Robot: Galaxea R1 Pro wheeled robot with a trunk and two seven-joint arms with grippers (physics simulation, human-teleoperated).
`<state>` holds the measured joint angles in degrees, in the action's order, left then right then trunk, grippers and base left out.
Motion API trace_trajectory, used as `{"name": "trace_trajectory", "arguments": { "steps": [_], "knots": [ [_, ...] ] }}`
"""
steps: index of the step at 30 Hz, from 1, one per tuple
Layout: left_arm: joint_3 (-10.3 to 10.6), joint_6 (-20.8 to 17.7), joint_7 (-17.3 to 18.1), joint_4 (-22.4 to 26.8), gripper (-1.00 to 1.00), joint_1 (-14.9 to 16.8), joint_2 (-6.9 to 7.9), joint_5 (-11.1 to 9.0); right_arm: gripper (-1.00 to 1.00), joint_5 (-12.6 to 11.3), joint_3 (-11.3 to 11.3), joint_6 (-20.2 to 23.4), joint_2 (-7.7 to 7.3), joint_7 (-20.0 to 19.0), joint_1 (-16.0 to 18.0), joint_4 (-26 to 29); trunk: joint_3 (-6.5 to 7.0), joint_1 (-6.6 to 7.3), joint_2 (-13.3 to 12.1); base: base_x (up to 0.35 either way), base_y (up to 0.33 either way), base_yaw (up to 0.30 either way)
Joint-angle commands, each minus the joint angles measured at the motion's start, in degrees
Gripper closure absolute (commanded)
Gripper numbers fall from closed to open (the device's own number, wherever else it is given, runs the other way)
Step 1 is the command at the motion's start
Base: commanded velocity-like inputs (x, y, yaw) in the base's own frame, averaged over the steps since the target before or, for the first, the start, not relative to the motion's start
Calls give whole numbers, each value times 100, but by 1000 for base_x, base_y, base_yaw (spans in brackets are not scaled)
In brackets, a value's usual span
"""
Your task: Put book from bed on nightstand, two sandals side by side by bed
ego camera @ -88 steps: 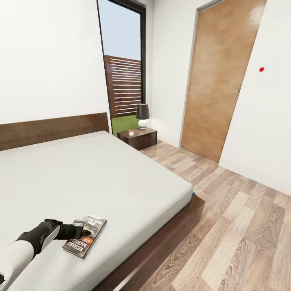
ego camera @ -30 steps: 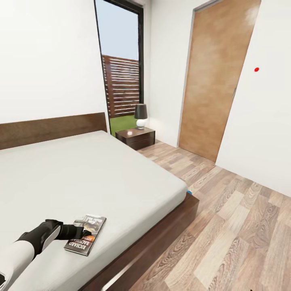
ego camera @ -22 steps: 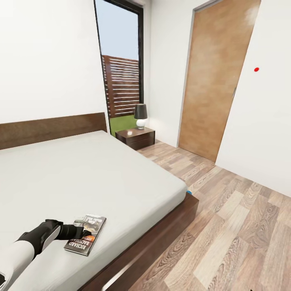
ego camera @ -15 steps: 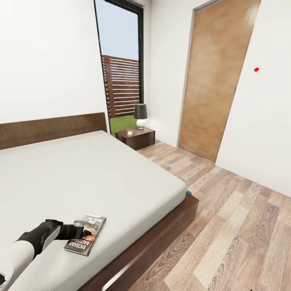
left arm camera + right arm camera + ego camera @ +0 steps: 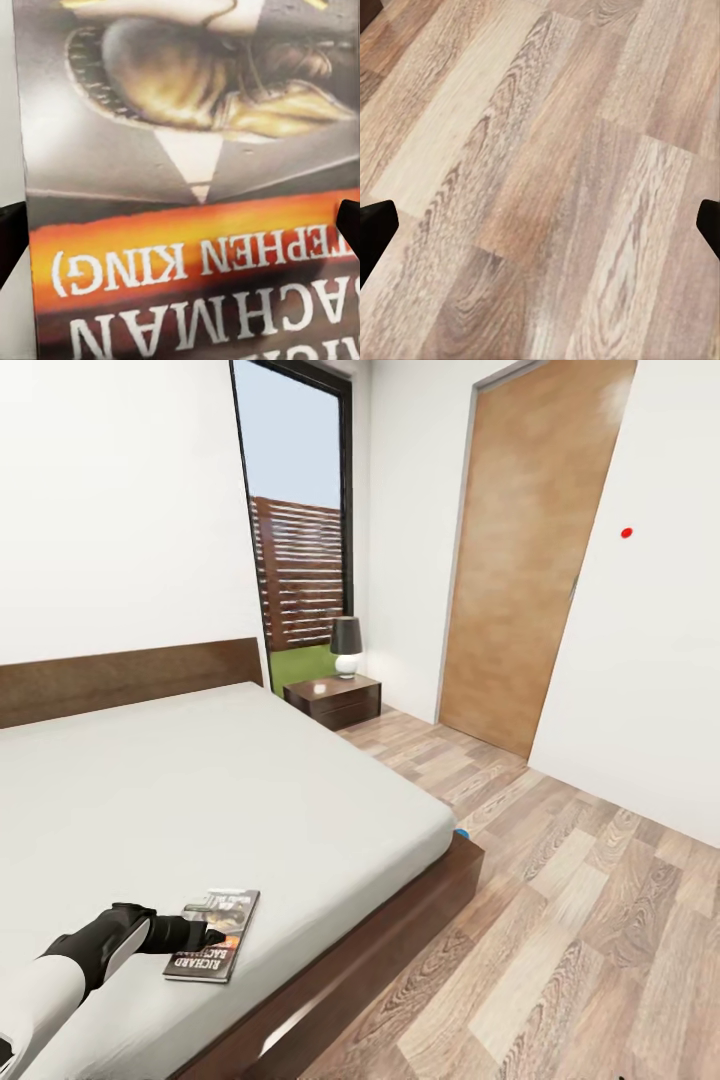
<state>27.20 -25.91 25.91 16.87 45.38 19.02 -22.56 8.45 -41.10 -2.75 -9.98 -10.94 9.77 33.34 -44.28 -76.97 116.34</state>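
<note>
Resting on the bed (image 5: 250,790), the book (image 5: 212,947) sits between the wide-spread left gripper (image 5: 205,937) fingers, ungrasped

head cam looks down over bed (image 5: 250,790); left wrist cam close above book (image 5: 187,187); right wrist cam faces floor (image 5: 540,180)

- The book (image 5: 213,948) lies flat on the bed (image 5: 250,800), near its foot-side edge, under my left hand (image 5: 205,937); dark cover, orange band, white lettering.
- The nightstand (image 5: 332,700), dark brown, stands beside the headboard by the window.
- A bit of bright blue sandal (image 5: 462,833) peeks out at the bed's corner, on the floor.
</note>
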Motion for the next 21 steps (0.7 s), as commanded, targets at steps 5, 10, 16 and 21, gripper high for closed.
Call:
{"name": "trace_trajectory", "arguments": {
  "steps": [5,10,16,21],
  "knots": [
    [22,-37,2,9,-100,3,5,-39,-100,60,-48,-24,5,-49,8,-3,-6,1,3,-14,-18,0],
    [22,-37,6,9,-100,4,5,-40,-100,60,-47,-24,5,-49,8,-3,-6,1,3,-5,-6,0],
    [22,-37,7,9,-100,6,5,-42,-100,60,-47,-24,5,-49,8,-3,-6,1,3,-1,-2,0],
    [21,-37,5,9,-100,6,5,-43,-100,60,-47,-24,5,-49,8,-3,-6,1,3,0,0,0]
  ]
}}
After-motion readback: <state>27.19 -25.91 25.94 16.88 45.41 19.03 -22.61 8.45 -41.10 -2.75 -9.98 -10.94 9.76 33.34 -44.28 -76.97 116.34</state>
